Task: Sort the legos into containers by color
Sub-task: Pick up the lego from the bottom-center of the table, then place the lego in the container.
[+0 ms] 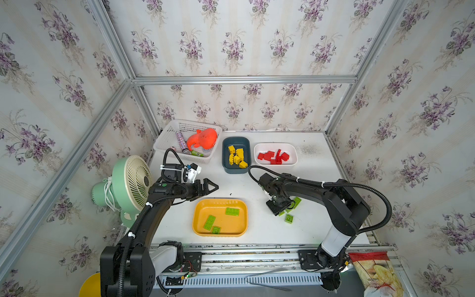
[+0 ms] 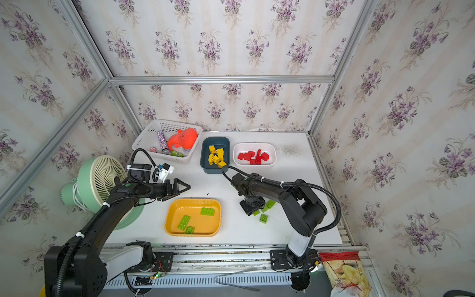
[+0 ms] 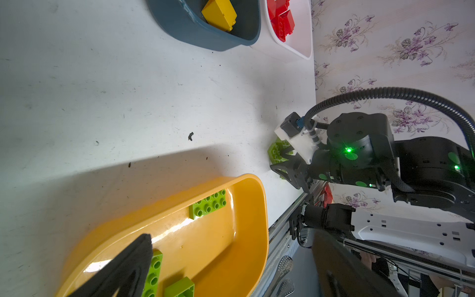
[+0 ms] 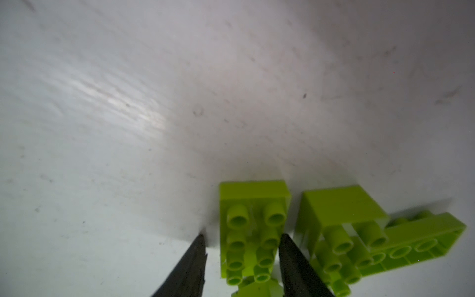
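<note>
Sorted: yellow studded plastic bricks (image 1: 237,156) in dark teal plastic tray (image 1: 224,165), red bricks (image 1: 273,156) in white tray (image 1: 293,151), three lime bricks (image 1: 209,221) in orange-yellow tray (image 1: 231,225); several loose lime bricks (image 1: 288,218) lay unsorted on white table (image 1: 257,232), right claw (image 4: 241,237) set narrowly astride one without pinching it, left claw (image 1: 214,187) wide and empty.

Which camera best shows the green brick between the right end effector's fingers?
The right wrist view: the green brick fills the foreground, studs visible, a gap beside one finger of the right end effector. In both top views that end effector mostly hides it. The left wrist view shows only a green cluster.

No text can be read anywhere. The snack bag (image 1: 376,275) has some printed characters on its front, but they are too blurred to read.
</note>
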Controlling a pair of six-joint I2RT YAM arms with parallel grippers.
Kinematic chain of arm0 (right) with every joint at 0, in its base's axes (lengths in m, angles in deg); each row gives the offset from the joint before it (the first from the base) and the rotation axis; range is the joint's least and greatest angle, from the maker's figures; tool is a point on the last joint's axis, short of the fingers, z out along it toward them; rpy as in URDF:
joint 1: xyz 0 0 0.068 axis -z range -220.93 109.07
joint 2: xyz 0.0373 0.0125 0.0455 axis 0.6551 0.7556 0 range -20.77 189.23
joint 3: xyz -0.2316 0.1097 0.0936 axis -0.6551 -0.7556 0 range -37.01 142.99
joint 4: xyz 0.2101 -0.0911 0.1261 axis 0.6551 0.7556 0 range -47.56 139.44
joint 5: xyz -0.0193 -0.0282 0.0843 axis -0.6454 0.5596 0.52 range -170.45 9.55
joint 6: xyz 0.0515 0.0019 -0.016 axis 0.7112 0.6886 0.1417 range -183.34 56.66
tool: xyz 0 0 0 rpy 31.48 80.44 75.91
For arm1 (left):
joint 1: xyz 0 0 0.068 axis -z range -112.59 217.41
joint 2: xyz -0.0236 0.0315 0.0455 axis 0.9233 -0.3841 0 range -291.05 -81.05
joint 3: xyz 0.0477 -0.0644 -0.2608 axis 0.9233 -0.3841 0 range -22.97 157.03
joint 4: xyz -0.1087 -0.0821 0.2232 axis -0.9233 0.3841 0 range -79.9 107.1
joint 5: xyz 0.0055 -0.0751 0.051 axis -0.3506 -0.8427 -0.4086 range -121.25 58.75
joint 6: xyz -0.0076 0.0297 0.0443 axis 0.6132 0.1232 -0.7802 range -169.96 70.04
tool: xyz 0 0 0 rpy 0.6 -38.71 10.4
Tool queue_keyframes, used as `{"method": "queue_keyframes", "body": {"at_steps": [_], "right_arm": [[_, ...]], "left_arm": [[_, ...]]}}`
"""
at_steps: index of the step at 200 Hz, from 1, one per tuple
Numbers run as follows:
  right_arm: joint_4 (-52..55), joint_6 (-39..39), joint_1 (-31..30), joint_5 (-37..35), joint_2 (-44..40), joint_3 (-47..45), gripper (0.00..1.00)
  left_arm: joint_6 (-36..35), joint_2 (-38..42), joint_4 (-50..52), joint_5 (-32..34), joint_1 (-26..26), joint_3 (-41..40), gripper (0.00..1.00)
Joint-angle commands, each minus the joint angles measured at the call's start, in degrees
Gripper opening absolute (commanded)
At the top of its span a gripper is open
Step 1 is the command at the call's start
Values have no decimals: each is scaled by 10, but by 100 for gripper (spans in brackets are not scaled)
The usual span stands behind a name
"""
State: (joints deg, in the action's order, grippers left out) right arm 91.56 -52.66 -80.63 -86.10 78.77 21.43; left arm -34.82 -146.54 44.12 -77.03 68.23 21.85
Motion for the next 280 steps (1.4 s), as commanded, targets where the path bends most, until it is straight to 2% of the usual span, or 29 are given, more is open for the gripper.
{"method": "queue_keyframes", "body": {"at_steps": [1, 35, 51, 92, 124, 149, 169, 192, 241, 280], "right_arm": [[-8, 7, -1, 1, 2, -7, 45], [-3, 0, -1, -8, -10, -1, 30], [2, -13, -1, -7, -30, 10, 30], [-17, -53, -21, 92, -89, 73, 30], [-76, -71, -92, 180, -94, 126, 30], [-140, -91, -159, 226, -67, 126, 30], [-195, -100, -196, 242, -51, 115, 30], [-203, -120, -217, 227, -27, 114, 30], [-210, -138, -227, 199, 28, 122, 39], [-213, -124, -208, 188, -23, 102, 57]], "left_arm": [[-12, -1, 2, -11, 1, 6, 99], [-10, -2, 3, -11, 0, 9, 99], [-8, -1, 3, -10, 1, 12, 99], [2, 11, 3, -12, 0, 11, 99], [12, 32, 10, -4, 1, 10, 99], [21, 52, 14, 14, 0, 5, 99], [23, 61, 24, 22, 0, -1, 99], [29, 79, 32, 37, 0, -13, 99], [38, 97, 40, 50, 1, -33, 99], [39, 94, 39, 38, 0, -30, 99]]}}
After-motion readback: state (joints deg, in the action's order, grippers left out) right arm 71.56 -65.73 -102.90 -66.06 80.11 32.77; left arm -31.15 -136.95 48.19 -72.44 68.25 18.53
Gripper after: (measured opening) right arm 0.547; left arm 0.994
